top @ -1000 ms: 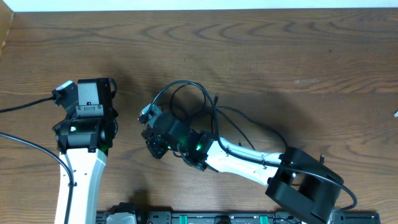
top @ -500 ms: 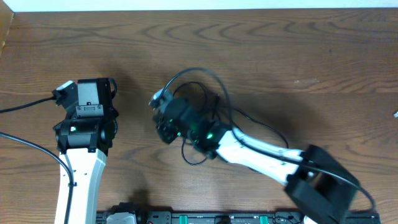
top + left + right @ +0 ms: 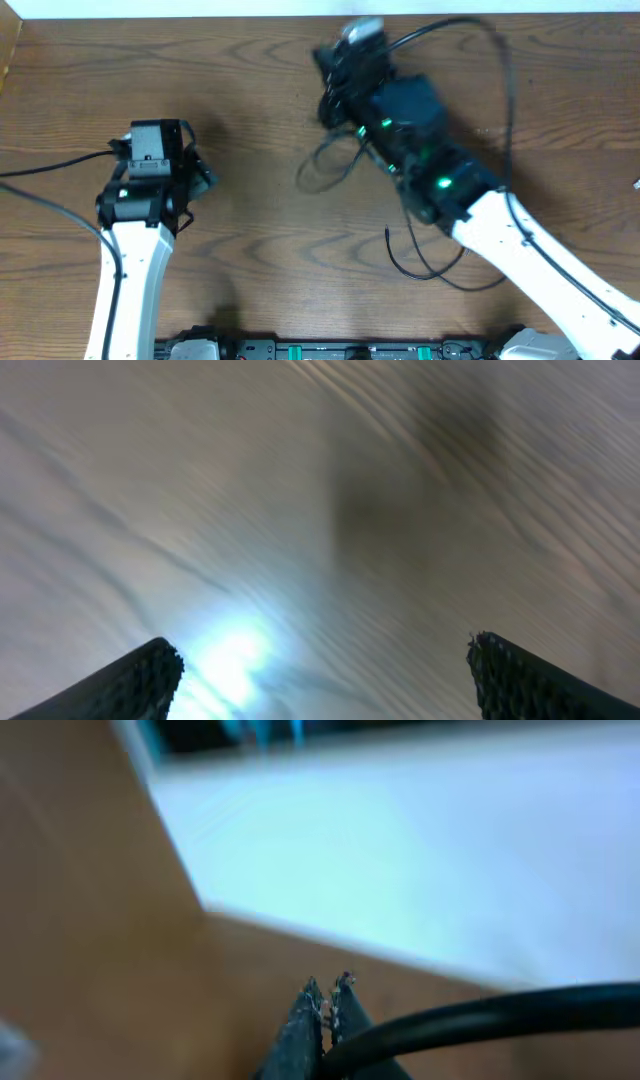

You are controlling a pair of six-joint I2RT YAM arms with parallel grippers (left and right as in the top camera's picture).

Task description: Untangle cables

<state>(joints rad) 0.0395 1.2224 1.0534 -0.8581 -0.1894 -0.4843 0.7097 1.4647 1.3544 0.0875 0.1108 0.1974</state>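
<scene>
Your right gripper (image 3: 326, 992) has its fingertips pressed together on one black cable (image 3: 480, 1015), which runs off to the right in the wrist view. From above, this gripper is blurred and sits close to the far edge of the table (image 3: 250, 90). Dark cables (image 3: 338, 152) loop just near of it, and a loose strand (image 3: 391, 252) trails nearer still. How many cords are in the tangle cannot be told. Your left gripper (image 3: 325, 665), well to the left, is spread wide, with only wood grain between its two fingers

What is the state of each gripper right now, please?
Left gripper: open, holding nothing.
Right gripper: closed on a black cable.
</scene>
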